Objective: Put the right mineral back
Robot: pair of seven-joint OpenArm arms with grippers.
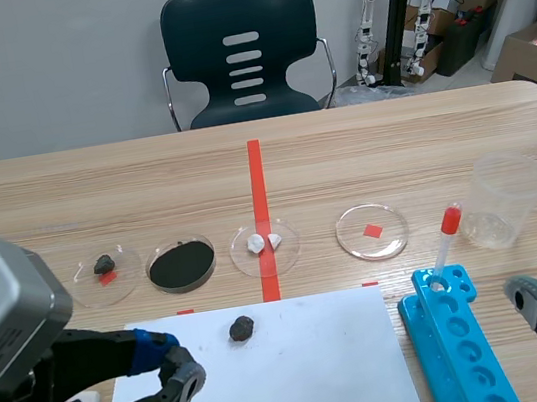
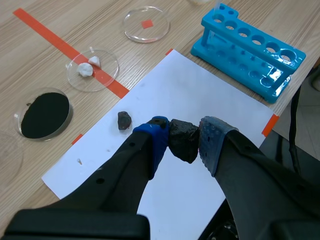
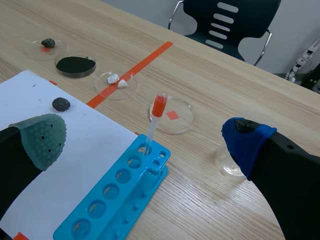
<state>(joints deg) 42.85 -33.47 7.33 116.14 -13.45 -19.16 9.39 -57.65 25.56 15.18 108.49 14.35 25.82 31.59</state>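
The left gripper (image 2: 184, 136) clenched a dark rock (image 2: 183, 144) (the right gripper (image 3: 144, 140) hung released). It looked wise to lower it gently into the empty dish (image 1: 392, 239).

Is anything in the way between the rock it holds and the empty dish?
Nothing visible does. Only paper and bare table lie between the held rock and the empty dish; the loose rock sits aside.

A mineral (image 1: 241, 327) lies on the paper (image 1: 316, 381), rack (image 1: 471, 358) to its right.
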